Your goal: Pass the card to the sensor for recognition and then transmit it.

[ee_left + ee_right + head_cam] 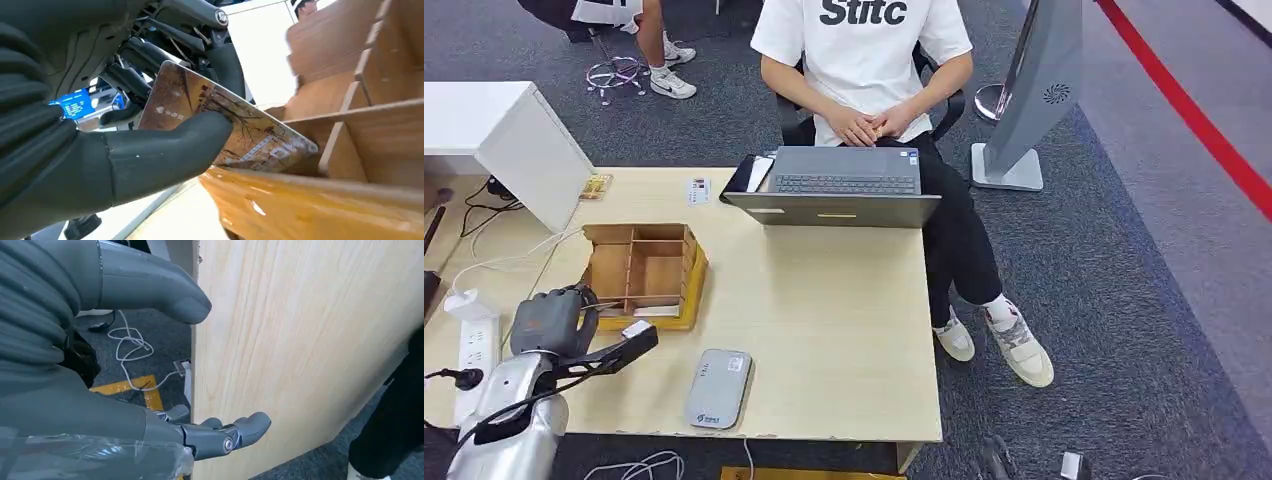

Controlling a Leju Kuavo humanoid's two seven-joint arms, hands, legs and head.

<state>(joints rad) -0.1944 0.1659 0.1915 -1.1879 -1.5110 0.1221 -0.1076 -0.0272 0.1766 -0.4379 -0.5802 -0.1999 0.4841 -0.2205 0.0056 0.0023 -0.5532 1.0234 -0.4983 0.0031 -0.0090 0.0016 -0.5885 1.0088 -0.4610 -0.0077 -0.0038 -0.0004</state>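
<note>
1. A pale wooden table [824,330] on grey carpet, and here we are at its near edge
2. Closest in, the left hand [552,320] sits at the near-left corner of the wooden organiser box [646,275], and it's got the card [225,125] pinched between thumb [165,150] and the darker fingers [135,80], card tilted just over the box's yellowish front wall
3. Off to the right of that hand, toward the table's front edge, lies the grey sensor pad [717,388], flat, apart from the card
4. The right hand [150,365] hovers at the table's edge, thumb and fingers spread apart, holding nothing
5. To the left of the left hand, a white power strip [474,345] with white cables
6. Beyond the box, two small cards [697,190] lie near the table's far edge
7. Further on, an open grey laptop [839,187] at the far edge
8. Behind it, a seated person [864,60] in a white T-shirt, hands clasped in the lap
</note>
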